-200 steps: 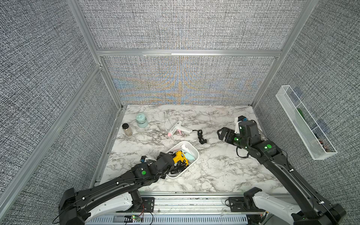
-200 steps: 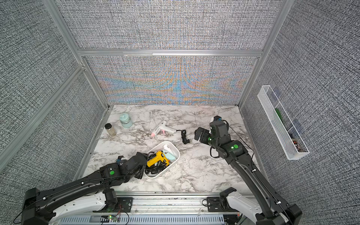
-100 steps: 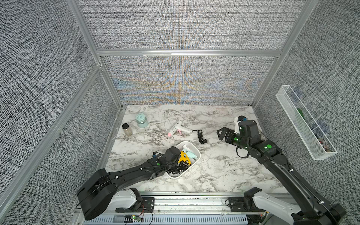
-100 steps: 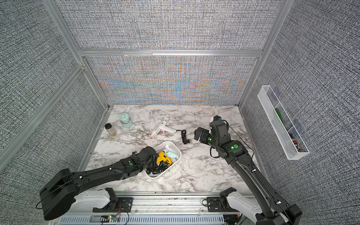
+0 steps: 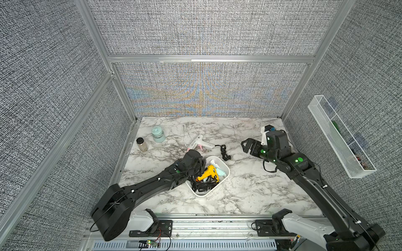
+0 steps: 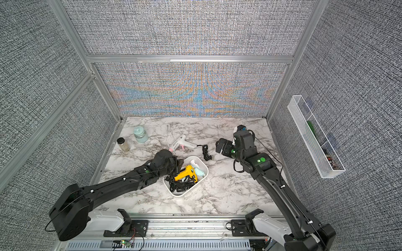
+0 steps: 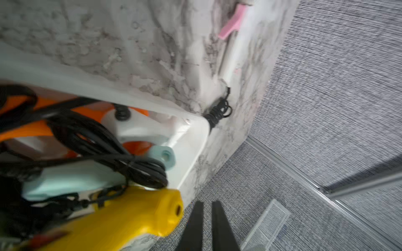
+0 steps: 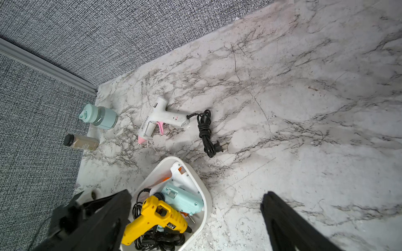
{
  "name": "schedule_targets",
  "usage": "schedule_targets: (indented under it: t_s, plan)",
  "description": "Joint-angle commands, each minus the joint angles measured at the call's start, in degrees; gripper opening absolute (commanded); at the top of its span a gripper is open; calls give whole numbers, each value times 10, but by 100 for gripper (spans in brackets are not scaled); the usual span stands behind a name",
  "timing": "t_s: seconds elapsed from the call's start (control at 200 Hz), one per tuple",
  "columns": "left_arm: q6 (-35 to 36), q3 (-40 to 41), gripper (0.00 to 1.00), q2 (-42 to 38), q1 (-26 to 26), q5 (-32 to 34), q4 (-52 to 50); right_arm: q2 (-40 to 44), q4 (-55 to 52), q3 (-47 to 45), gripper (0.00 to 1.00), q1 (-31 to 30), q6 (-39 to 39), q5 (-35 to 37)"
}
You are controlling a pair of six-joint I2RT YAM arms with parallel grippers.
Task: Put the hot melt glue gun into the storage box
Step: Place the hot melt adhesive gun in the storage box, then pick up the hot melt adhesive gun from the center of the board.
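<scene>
Centre frame, the white glue gun [image 5: 199, 142] lies on the table just above the crowded box [image 5: 227, 175]. The left gripper [image 7: 207, 205] is barely parted and empty, the right gripper [image 5: 247, 146] spread wide. The gun's trailing cord [image 5: 224, 151] could snag the rim.

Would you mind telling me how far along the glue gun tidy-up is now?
Done: the yellow glue gun, mint glue gun and white-and-orange glue gun lie in the storage box. In hand: nothing; the left gripper, jaws narrowly apart and empty, is beside the yellow gun; the right gripper hangs open over the table. Remaining: the white-and-pink glue gun lies on the table outside the box.
</scene>
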State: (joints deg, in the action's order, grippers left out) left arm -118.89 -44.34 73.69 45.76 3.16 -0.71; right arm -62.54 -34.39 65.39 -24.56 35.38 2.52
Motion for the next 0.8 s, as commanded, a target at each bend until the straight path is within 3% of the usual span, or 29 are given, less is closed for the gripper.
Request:
schedule_targets:
  t_s: [0.0,0.1,0.275,0.516,0.676,0.796]
  plan:
    - [40,-18,41,-56,-15,29,-115,-40,13,32,99,-9,-35,-5]
    - [62,-24,49,-117,-30,51,-180,-122,1,91,99,-23,-80,-5]
    - [85,-20,49,-244,-70,98,-293,-333,-41,260,99,-77,-219,31]
    - [104,3,54,-385,-149,88,-413,-609,-100,509,99,-147,-427,96]
    - [107,20,61,-424,-166,69,-445,-691,-98,569,99,-161,-513,89]
    - [109,33,68,-429,-168,55,-444,-704,-58,546,99,-152,-544,66]
